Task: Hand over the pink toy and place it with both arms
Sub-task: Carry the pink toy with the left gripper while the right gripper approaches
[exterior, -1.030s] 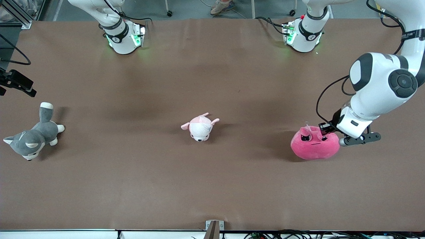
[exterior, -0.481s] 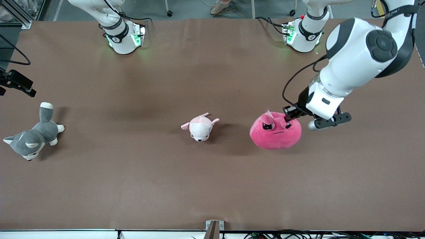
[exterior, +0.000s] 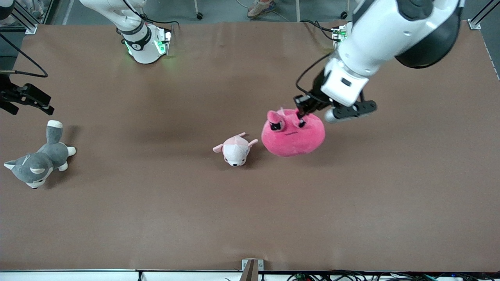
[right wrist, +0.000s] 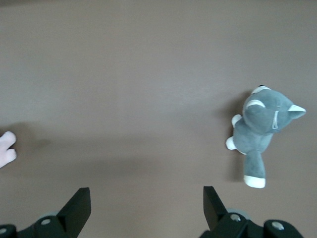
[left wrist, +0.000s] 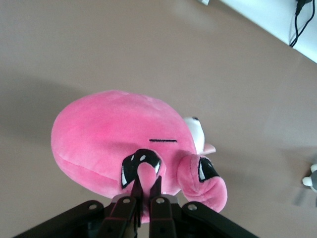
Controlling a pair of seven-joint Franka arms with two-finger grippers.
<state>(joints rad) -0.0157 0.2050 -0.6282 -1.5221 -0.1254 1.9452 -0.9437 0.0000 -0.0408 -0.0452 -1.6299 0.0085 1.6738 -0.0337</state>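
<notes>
A robotics lab or test cell. 2 white Franka arms are bolted along the top edge of a brown-covered table [exterior: 250, 218], their bases [exterior: 146, 45] lit green. Aluminium framing [exterior: 23, 17] shows at the upper left, cables [exterior: 351, 276] run along the bottom edge, and chair castors [exterior: 199, 15] stand on grey floor at top centre.

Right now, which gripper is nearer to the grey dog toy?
Right. The right gripper hangs open in the air over the table near the grey dog toy. The left gripper is away over the table's middle, shut on the pink toy.
</notes>
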